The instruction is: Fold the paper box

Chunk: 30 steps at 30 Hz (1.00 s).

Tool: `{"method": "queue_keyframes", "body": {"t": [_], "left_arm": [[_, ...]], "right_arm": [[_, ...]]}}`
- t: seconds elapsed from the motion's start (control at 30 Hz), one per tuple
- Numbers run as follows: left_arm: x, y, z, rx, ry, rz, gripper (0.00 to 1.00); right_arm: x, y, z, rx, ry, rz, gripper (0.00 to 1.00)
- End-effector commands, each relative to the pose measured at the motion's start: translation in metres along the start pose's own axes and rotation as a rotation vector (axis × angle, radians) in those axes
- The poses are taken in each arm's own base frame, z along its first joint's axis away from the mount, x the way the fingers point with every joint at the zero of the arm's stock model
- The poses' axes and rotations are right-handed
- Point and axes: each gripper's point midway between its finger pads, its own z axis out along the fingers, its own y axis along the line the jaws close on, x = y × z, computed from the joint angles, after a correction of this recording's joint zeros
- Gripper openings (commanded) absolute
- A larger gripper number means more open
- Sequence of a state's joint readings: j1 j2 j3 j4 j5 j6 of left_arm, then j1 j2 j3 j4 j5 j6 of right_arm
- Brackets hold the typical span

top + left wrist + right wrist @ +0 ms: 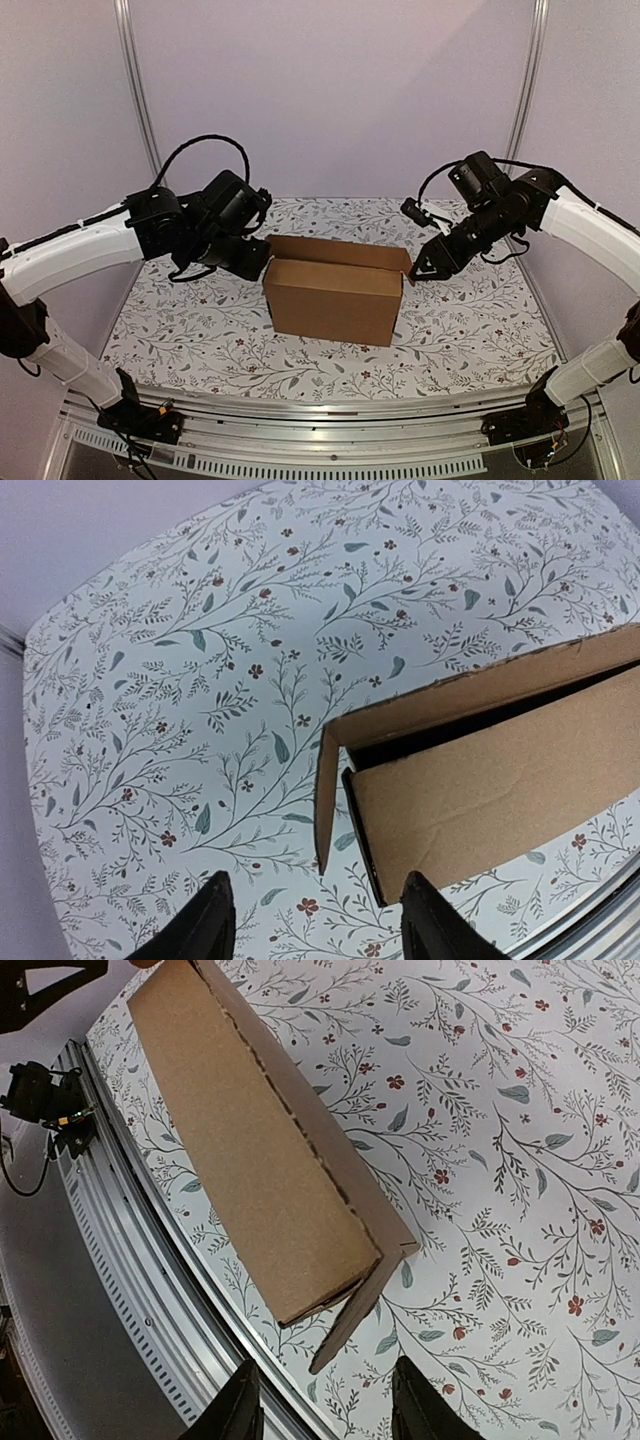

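The left gripper (315, 900) has its jaws moderately apart with nothing between them. Just ahead of it, roughly in line with the gap, stands the loose end flap (325, 790) at the left end of the paper box (335, 300). The right gripper (322, 1375) mirrors this, part-open and empty, with the opposite end flap (365, 1305) angling out just in front of its fingers. The box sits mid-tabletop (200, 330), and its long axis runs left to right between the two arms. Each gripper is therefore at its own short end and neither is clearly nearer. My read is that the coming move turns on each flap lying inward of its gripper, toward the box centre. The rear panel (340, 250) stands up behind the mostly covered top. The interior is dark, no tabs or slits can be made out, and I cannot tell whether either gripper touches its flap.
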<state>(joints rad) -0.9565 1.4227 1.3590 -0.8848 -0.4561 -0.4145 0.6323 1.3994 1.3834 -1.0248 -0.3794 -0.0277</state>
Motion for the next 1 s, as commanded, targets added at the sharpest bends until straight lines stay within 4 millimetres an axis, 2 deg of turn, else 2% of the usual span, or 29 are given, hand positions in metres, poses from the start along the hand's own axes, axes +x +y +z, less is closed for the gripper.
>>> {"method": "queue_keyframes", "body": {"t": [0.0, 0.07, 0.23, 0.3, 0.5, 0.63, 0.83, 0.97], "left_arm": [[-0.004, 0.0, 0.011, 0.005, 0.018, -0.004, 0.54], [-0.004, 0.001, 0.016, -0.014, 0.021, -0.014, 0.5], [-0.004, 0.0, 0.021, -0.021, 0.031, -0.04, 0.36], [-0.006, -0.001, 0.022, -0.017, 0.03, -0.052, 0.31], [-0.009, -0.013, 0.027, 0.023, 0.037, -0.079, 0.17], [-0.016, -0.012, 0.029, 0.007, 0.022, -0.109, 0.11], [-0.035, -0.007, 0.029, -0.037, -0.043, -0.142, 0.07], [-0.042, 0.0, 0.03, -0.084, -0.078, -0.14, 0.04]], "right_arm": [[-0.006, 0.005, 0.004, 0.007, 0.003, -0.01, 0.41], [-0.01, 0.0, 0.009, 0.024, 0.013, 0.002, 0.36], [-0.021, -0.009, 0.014, 0.062, 0.015, 0.053, 0.15], [-0.023, -0.01, 0.015, 0.067, 0.013, 0.057, 0.1], [-0.031, -0.015, 0.011, 0.109, 0.008, 0.043, 0.06], [-0.042, -0.023, 0.015, 0.145, 0.006, 0.034, 0.04], [-0.078, -0.041, 0.014, 0.218, -0.042, 0.028, 0.0], [-0.102, -0.062, 0.014, 0.263, -0.107, 0.044, 0.0]]}}
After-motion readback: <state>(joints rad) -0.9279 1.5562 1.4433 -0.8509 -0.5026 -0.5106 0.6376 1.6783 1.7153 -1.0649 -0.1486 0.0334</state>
